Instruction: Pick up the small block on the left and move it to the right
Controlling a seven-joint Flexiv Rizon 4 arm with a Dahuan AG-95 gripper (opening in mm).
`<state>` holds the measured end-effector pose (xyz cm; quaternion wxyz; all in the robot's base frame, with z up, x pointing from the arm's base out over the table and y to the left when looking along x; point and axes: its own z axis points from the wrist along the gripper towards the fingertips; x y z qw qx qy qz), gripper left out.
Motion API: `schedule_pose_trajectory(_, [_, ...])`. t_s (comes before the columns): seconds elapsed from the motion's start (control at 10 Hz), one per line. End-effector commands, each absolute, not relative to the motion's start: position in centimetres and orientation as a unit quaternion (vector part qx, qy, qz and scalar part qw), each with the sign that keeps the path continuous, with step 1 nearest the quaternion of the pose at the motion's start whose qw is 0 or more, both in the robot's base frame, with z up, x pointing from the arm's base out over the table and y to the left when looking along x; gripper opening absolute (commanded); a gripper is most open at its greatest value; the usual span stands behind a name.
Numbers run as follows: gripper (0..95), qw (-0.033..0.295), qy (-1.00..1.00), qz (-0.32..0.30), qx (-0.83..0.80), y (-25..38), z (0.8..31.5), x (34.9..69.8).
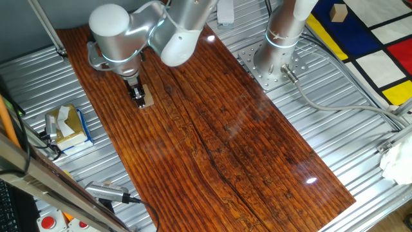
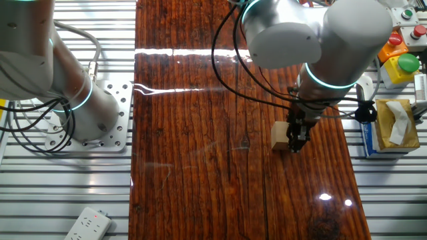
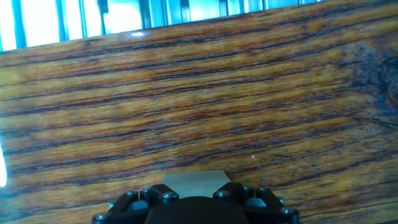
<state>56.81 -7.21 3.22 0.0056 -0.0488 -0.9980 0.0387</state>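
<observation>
Small, plain, light-tan wooden block (image 3: 196,182) sits right at my fingertips in the hand view, its flat pale face poking out just past the dark two-finger gripper (image 3: 196,202), so close that the finger bases hide its near edge. From the other fixed view the block (image 2: 280,135) stands on the dark striped wooden tabletop (image 2: 200,133), and the gripper (image 2: 295,137) is down at its level, touching or almost touching its side nearest the yellow-and-blue tissue box (image 2: 390,127). I read the block as lying partly between the fingers rather than squarely centred. One fixed view shows the same: block (image 1: 147,96) tucked against the gripper (image 1: 138,95) near the board's far end. Whether the fingers are pinching it or merely flanking it I cannot tell. Farther off, the board stretches away bare toward the silver slatted table (image 3: 155,12), and I judge the carry goes along that length.
</observation>
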Motion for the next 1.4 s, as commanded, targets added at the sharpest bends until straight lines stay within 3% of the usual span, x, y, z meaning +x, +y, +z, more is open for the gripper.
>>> schedule_pose_trajectory(0.1, [0.0,0.002,-0.998,0.039,-0.048,-7.2,3.3,56.7])
schedule_pose_trajectory(1.4, [0.0,-0.049,-0.997,0.054,-0.031,-7.1,7.4,55.4])
